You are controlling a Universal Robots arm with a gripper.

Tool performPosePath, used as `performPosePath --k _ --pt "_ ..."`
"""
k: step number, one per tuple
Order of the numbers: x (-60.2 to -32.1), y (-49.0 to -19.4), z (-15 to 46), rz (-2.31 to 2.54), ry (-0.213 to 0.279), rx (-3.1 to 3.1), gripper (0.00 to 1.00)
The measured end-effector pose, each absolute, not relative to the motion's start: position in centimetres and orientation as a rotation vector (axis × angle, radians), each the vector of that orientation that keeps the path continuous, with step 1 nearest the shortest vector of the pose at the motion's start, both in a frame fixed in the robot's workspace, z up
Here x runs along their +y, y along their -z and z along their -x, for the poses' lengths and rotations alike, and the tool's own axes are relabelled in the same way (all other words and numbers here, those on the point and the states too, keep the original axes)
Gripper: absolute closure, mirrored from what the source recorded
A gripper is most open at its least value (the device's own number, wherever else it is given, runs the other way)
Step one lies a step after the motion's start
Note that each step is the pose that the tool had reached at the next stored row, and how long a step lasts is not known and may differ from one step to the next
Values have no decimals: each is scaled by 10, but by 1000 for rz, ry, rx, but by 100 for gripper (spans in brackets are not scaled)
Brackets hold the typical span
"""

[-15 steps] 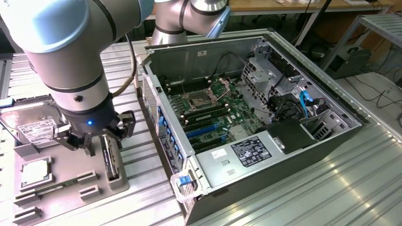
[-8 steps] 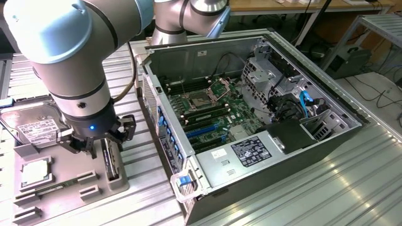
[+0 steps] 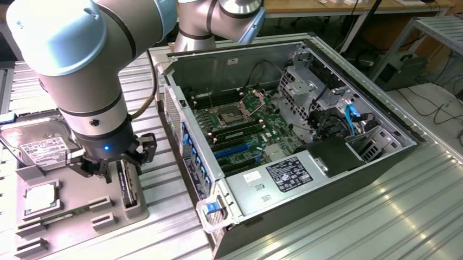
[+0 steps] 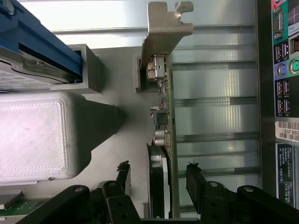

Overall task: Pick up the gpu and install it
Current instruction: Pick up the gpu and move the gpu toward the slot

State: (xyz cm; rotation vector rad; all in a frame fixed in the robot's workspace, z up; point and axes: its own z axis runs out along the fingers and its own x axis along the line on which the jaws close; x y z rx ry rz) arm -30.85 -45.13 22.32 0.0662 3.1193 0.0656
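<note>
Hovering my gripper (image 4: pixel 158 170), fingers (image 4: pixel 192 175) spread, either side of gpu (image 4: pixel 164 116); card standing edge-up in tray (image 3: pixel 148 211) slot, seemingly leaving faces free for gripping.

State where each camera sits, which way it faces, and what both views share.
Exterior view: high up, looking down on the open case, tray and arm.
Wrist view: on the wrist, looking along the tool at the gpu standing on edge in the tray, between its open jaws.
Shared: tool, gpu, tray, case.
</note>
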Motion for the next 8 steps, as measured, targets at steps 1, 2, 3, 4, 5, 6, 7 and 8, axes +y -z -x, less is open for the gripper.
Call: performPosePath --k 1,2,3,4,5,6,7,8 --pt "-451 -223 308 -66 -66 3119 40" --pt "-451 -223 308 -66 -66 3119 40" --pt "-451 -223 308 -66 -66 3119 41" --pt "-451 -223 308 -66 -66 3119 41" --pt "-451 -223 308 -66 -66 3119 48" --pt "-451 -223 308 -66 -66 3119 55" --pt "-451 -223 308 -66 -66 3119 60" --pt "-451 -223 308 -66 -66 3119 60"
